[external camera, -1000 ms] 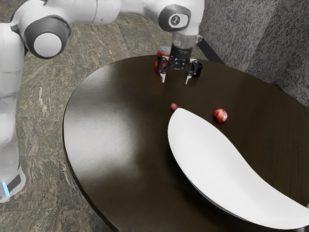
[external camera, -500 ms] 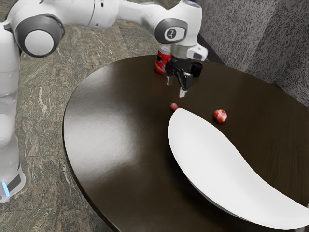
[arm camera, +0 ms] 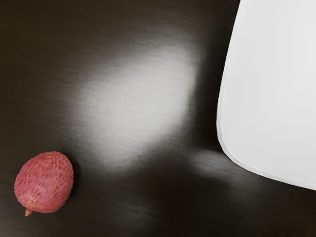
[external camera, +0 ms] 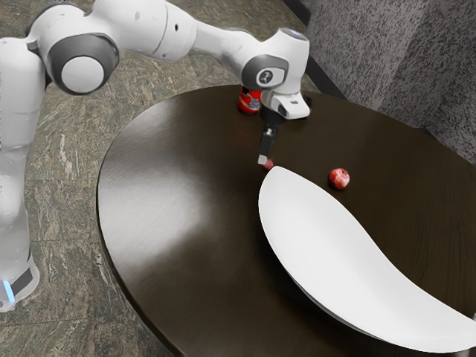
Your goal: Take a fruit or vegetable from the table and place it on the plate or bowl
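A small red lychee [external camera: 269, 166] lies on the dark round table [external camera: 171, 208], just off the far tip of the large white plate [external camera: 335, 245]. My gripper [external camera: 263, 159] hangs low right over the lychee, almost touching the table and seen edge-on. In the wrist view the rough-skinned lychee [arm camera: 44, 182] sits to one side under my hand, with the plate's rim [arm camera: 232, 123] on the other side. A second, larger red fruit [external camera: 339, 178] rests beside the plate at the exterior view's right.
A red can [external camera: 246, 102] stands at the table's far edge, behind my wrist. A grey stone wall [external camera: 401, 52] rises beyond the table. The broad dark tabletop stretches toward the exterior view's left.
My hand has come down from near the red can and toward the plate's tip, turning as it went. It now hangs just above the lychee. The fruits and plate have not moved.
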Robot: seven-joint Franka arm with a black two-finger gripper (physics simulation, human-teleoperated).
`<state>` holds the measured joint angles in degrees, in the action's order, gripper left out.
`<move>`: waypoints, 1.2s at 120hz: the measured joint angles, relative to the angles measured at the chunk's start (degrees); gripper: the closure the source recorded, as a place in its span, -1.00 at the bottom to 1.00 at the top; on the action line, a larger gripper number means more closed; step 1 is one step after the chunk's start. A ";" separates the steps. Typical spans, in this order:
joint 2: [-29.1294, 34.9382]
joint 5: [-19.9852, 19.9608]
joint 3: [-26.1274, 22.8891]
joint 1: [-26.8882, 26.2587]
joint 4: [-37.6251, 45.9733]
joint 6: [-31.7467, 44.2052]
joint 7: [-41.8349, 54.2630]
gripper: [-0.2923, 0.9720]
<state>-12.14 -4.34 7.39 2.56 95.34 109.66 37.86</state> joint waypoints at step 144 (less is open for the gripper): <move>-7.29 -1.25 -3.43 6.38 -2.43 10.14 32.62 -0.32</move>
<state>-19.43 -5.58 3.96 8.94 92.91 119.79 70.49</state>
